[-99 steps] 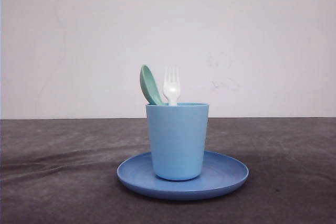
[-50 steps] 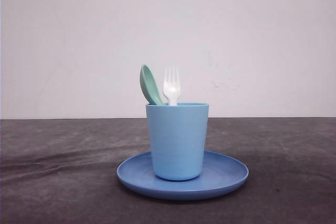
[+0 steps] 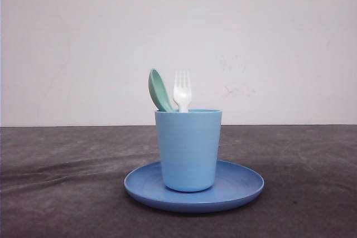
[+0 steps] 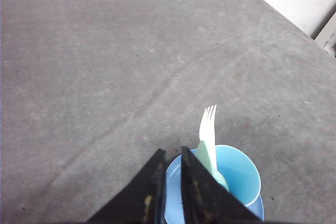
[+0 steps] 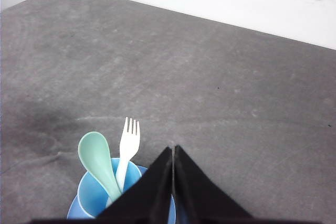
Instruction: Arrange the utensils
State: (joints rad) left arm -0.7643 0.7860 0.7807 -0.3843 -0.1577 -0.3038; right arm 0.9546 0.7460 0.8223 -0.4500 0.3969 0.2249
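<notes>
Front view: the fork (image 3: 182, 91) and spoon (image 3: 160, 90) stand head-up in the cup (image 3: 188, 149) at the centre of the frame, the spoon just left of the fork and leaning left; the cup sits on the plate (image 3: 245, 185) on the grey table (image 3: 56, 193). A dark piece of an arm shows in the upper left corner, well apart from the cup; you cannot tell from here which part of the arm it is. Against the picture one second ago, that dark piece sits higher and smaller in the corner; against the half-second picture it is unchanged, as are cup, plate and both utensils. Left wrist view: the left gripper (image 4: 169, 182), at the lower centre, has its jaws nearly together with a narrow slit between them and nothing held; beneath and to its right you see the fork (image 4: 208, 129), the spoon (image 4: 209, 162) and the cup (image 4: 247, 174). Right wrist view: the right gripper (image 5: 173, 182), at the lower centre, has its jaws pressed together and empty; the spoon (image 5: 95, 156) and fork (image 5: 128, 148) rise from the cup (image 5: 86, 198) at the lower left. Judged from this, you are at the closing step: both utensils appear stowed, and your next move calls only for keeping both arms clear of the cup.
</notes>
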